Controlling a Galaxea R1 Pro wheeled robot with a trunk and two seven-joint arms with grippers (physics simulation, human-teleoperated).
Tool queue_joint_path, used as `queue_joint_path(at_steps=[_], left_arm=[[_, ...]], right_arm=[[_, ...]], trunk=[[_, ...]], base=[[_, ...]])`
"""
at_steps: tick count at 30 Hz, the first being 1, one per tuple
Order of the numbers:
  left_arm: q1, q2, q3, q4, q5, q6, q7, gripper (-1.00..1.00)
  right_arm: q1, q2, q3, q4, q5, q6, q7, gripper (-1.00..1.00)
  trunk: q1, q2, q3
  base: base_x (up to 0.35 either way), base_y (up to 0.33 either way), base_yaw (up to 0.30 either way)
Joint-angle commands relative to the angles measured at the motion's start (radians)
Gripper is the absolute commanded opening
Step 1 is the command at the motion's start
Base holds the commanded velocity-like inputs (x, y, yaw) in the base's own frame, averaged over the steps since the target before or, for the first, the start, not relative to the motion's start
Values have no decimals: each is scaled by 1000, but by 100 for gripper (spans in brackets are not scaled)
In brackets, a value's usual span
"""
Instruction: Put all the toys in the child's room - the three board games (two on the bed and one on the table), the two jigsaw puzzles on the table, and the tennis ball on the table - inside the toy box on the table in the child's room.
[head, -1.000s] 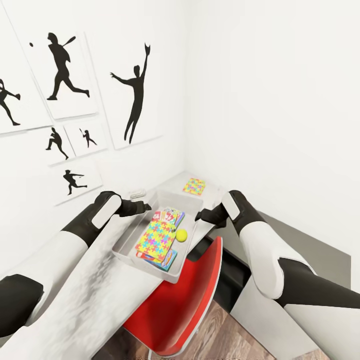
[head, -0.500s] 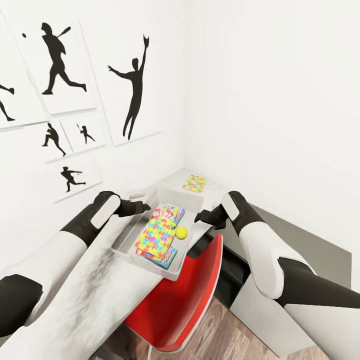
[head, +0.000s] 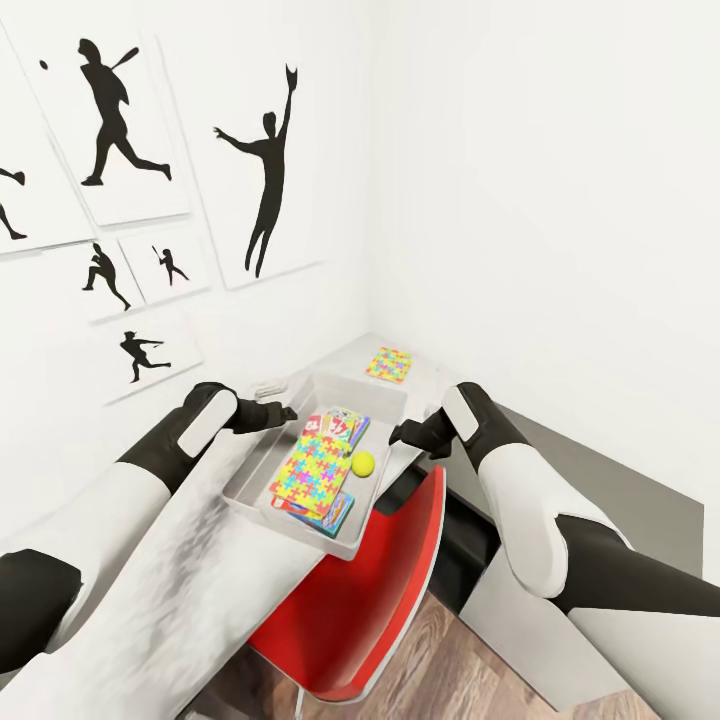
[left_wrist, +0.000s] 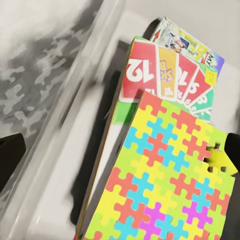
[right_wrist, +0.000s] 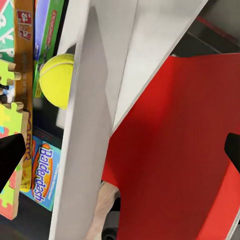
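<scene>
On the white table, the toy box runs lengthwise toward the corner, between both spread-open grippers.

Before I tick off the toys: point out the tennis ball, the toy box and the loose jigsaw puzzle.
tennis ball (head: 363, 463), head view, ball's middle.
toy box (head: 345, 548), head view, near rim.
loose jigsaw puzzle (head: 389, 364), head view, top face.

We can't read the boxes under the jigsaw puzzle from the head view; it covers most of the board games. The tennis ball sits half behind the toy box wall. Both grippers' fingertips run off-frame.
</scene>
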Motion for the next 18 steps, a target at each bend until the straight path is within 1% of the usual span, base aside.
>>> queue_joint_path(at_steps=[1, 8, 18], left_arm=[[-1, 1, -5, -1, 11, 0, 9, 100], [-1, 1, -6, 0, 10, 0, 9, 100], [-1, 0, -8, 0, 11, 0, 9, 100]], right_arm=[[-1, 1, -5, -1, -9, 3, -10, 100], [-1, 1, -5, -1, -10, 2, -10, 100], [-1, 1, -5, -1, -10, 2, -11, 100]], trunk=[[1, -2, -2], [1, -2, -8], [1, -2, -21]], base=[[0, 0, 0], [0, 0, 18], [0, 0, 69]])
